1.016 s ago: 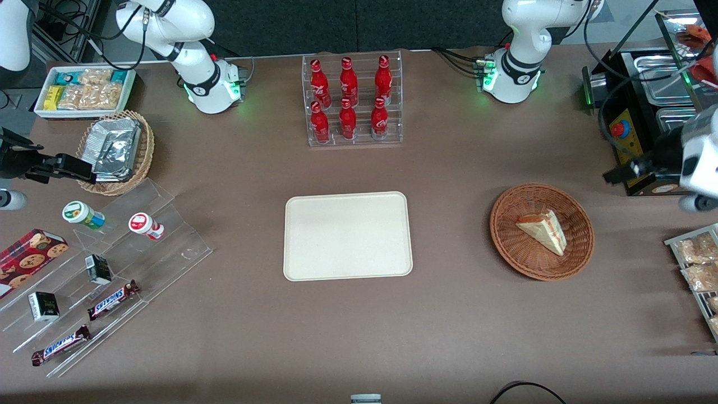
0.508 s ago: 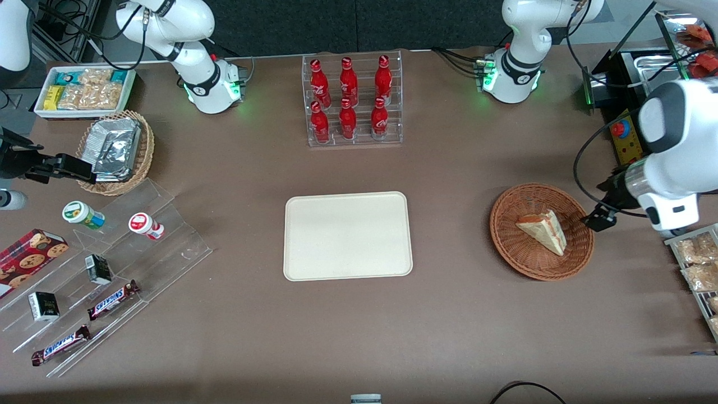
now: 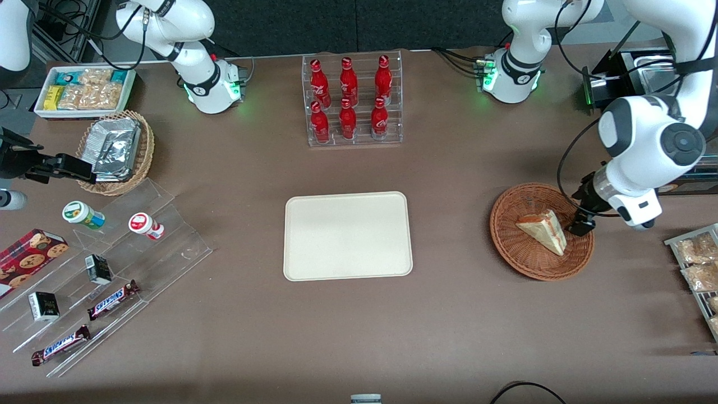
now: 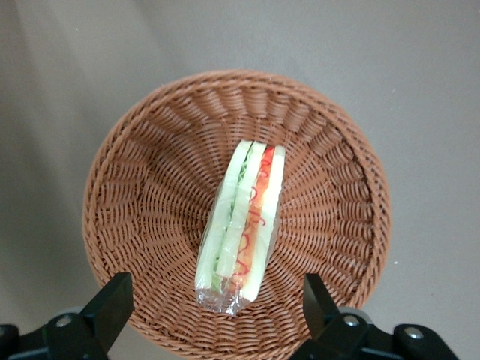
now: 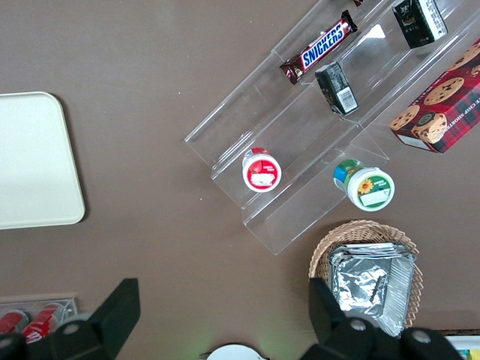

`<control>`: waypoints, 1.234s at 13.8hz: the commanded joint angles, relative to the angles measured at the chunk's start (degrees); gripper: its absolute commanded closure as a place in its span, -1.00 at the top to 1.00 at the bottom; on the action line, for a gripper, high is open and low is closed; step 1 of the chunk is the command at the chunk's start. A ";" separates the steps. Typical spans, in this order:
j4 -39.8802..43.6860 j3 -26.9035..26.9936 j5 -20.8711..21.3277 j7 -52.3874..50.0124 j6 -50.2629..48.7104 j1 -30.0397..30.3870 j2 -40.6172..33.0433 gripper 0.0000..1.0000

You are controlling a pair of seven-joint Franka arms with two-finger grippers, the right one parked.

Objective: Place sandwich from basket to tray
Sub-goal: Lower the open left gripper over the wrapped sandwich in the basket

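Note:
The sandwich (image 3: pixel 543 231), a plastic-wrapped white-bread wedge with an orange-red filling stripe, lies in the round reddish-brown wicker basket (image 3: pixel 507 249). My left gripper (image 3: pixel 580 223) hangs above the basket's rim on the working arm's side, close beside the sandwich and not touching it. In the left wrist view the gripper (image 4: pixel 214 304) is open and empty; its black fingers (image 4: pixel 112 300) stand wide apart, with the sandwich (image 4: pixel 244 225) lying lengthwise just ahead of them in the basket (image 4: pixel 150 187). The cream-white tray (image 3: pixel 348 235) lies flat and bare at the table's middle.
A clear rack of red bottles (image 3: pixel 352 101) stands farther from the camera than the tray. A black unit with steel pans (image 3: pixel 631 106) and a rack of snack packets (image 3: pixel 695 264) flank the basket. Acrylic steps with snacks (image 3: pixel 112 264) lie toward the parked arm's end.
The left arm has swung in from the working arm's end of the table, and its gripper has moved over the basket's rim toward the sandwich. The sandwich, basket and tray have not moved.

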 commanded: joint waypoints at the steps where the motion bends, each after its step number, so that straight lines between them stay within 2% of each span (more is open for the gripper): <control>1: -1.14 -0.01 1.04 -0.33 2.62 -1.66 0.78 1.00; 4: -1.23 -0.01 1.57 2.73 2.98 -1.75 1.22 1.00; 17: -1.23 -0.01 1.66 2.92 9.04 -2.62 7.37 1.00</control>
